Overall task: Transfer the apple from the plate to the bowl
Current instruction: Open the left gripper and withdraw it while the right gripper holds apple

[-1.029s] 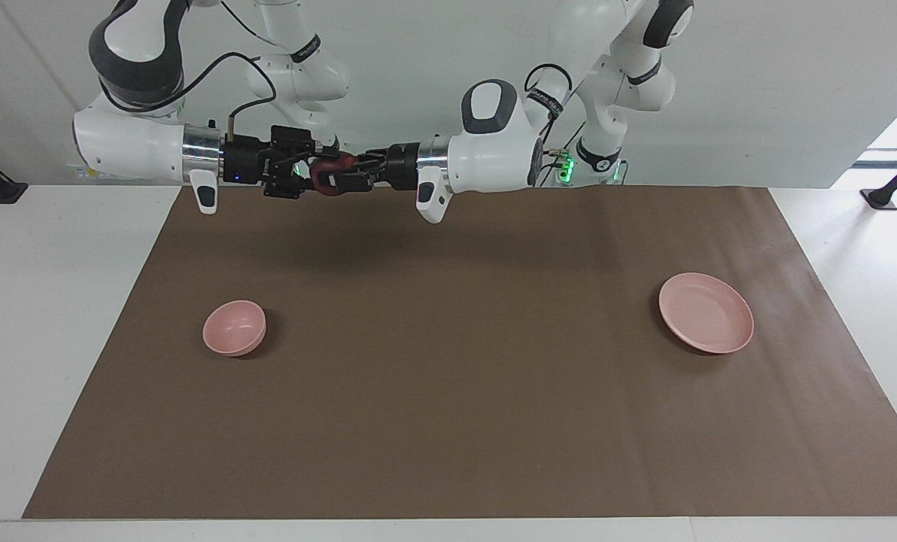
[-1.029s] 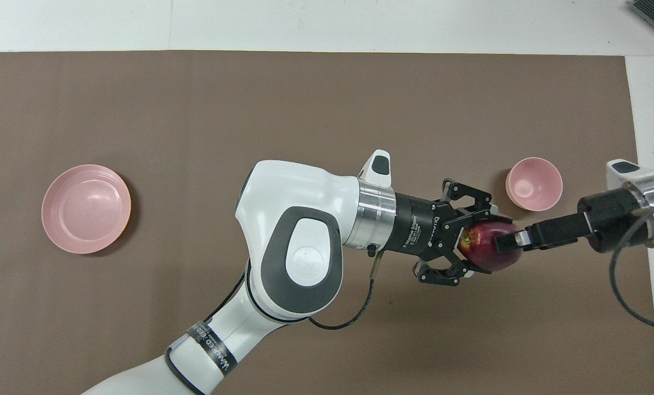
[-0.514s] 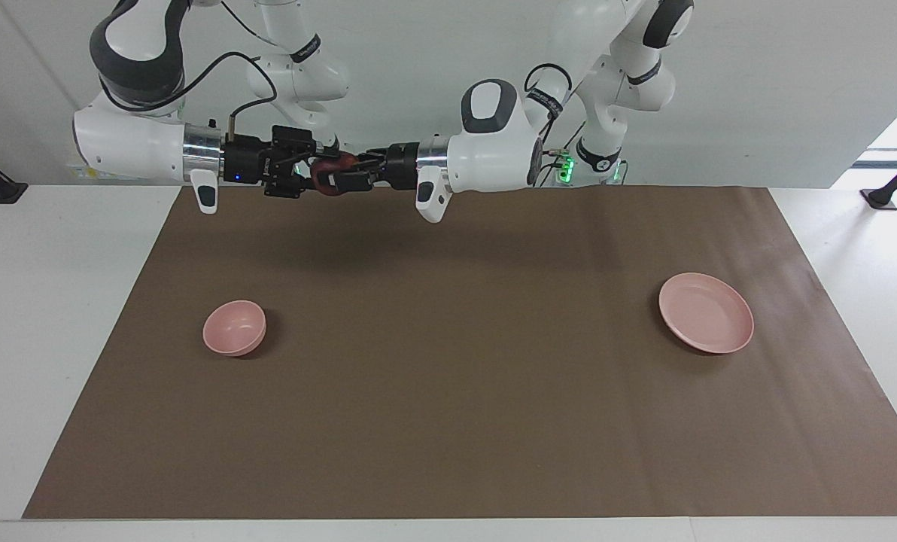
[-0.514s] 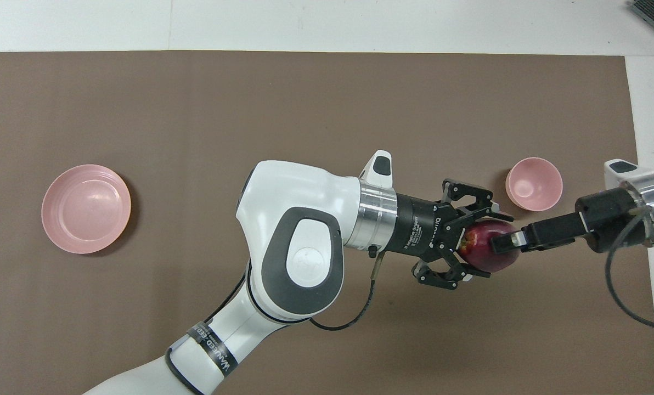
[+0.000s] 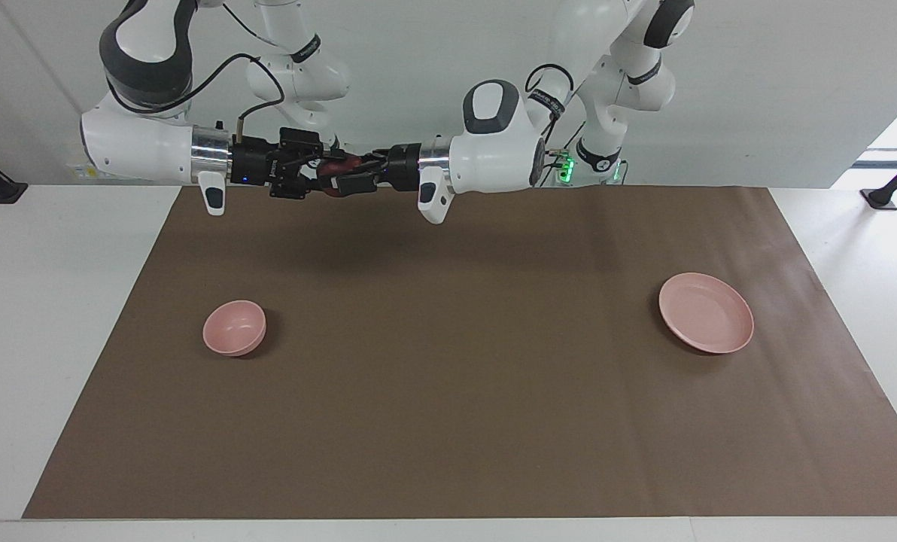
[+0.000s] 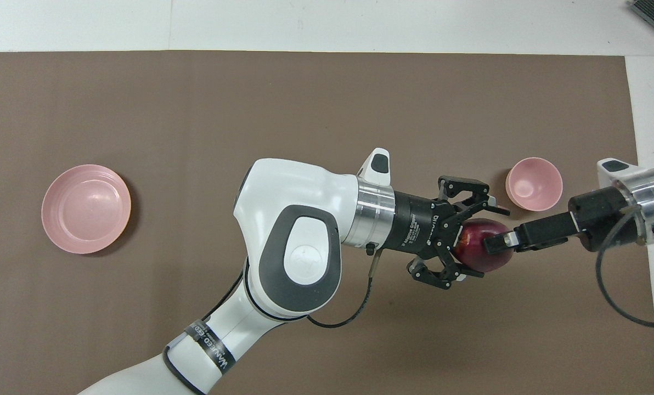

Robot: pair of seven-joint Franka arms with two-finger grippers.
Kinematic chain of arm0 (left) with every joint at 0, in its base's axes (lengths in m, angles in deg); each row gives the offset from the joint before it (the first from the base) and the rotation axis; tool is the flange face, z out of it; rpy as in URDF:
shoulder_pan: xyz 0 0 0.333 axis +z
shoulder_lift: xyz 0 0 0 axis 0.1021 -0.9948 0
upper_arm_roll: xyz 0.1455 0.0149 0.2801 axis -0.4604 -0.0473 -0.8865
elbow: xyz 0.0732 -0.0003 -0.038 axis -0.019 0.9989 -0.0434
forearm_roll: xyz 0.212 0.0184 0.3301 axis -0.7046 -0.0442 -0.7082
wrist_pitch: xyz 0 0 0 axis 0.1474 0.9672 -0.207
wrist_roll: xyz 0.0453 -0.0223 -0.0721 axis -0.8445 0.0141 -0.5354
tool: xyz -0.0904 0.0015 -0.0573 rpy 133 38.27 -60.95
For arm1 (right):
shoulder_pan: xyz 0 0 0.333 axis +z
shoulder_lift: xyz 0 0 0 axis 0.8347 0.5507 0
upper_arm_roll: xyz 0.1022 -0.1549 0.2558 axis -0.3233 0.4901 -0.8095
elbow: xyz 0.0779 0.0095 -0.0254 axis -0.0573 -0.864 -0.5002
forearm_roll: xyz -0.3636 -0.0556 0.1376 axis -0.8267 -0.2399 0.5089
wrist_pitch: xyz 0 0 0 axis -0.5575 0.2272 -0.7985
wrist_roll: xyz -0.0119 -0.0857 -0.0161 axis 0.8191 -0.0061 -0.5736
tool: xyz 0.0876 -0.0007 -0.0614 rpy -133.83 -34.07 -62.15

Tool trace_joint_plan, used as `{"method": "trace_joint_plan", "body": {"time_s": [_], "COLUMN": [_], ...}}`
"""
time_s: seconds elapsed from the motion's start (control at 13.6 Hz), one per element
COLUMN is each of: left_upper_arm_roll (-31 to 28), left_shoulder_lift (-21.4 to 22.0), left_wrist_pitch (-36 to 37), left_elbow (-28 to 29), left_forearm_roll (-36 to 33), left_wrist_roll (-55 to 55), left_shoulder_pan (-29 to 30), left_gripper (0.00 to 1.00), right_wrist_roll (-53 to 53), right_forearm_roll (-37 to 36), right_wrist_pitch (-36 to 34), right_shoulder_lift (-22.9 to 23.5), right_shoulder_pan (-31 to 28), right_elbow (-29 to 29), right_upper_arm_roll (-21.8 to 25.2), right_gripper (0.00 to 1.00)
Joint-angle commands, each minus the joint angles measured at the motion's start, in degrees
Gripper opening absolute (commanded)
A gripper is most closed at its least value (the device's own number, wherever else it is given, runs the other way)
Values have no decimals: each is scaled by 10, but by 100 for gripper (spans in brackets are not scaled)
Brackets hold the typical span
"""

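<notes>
Both grippers drifted slightly, apple [image 6: 480, 252] between left fingers [image 6: 472, 200], right fingers [image 6: 500, 241] clamping it.

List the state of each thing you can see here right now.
Apple: off the plate, up in the air between both grippers.
Plate: empty.
Bowl: upright, empty.
Left gripper: raised, at the apple.
Right gripper: raised, at the apple from the other end.

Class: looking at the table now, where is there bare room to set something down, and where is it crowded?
Bare mat stretches between the bowl and plate. It is crowded in the air near the robots, where the left gripper and right gripper meet at the apple.
</notes>
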Motion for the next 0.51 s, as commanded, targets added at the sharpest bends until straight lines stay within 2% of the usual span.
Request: {"method": "trace_joint_plan", "body": {"time_s": [0.0,0.22,0.44], "left_upper_arm_roll": [-2,-3,-3], "left_shoulder_lift": [6,6,11], "left_wrist_pitch": [76,142,207], "left_elbow": [10,10,4], "left_forearm_roll": [-44,-102,-240], "left_wrist_roll": [-4,-2,3], "left_shoulder_pan": [46,91,134], "left_gripper": [100,100,100], "right_wrist_roll": [9,-14,-35], "right_forearm_roll": [-18,-59,-152], "right_wrist_pitch": [-1,-1,28], "right_shoulder_lift": [7,19,44], "right_shoulder_pan": [0,-7,-11], "right_elbow": [15,35,76], "right_upper_arm_roll": [-3,-3,-3], "right_gripper": [0,0,0]}}
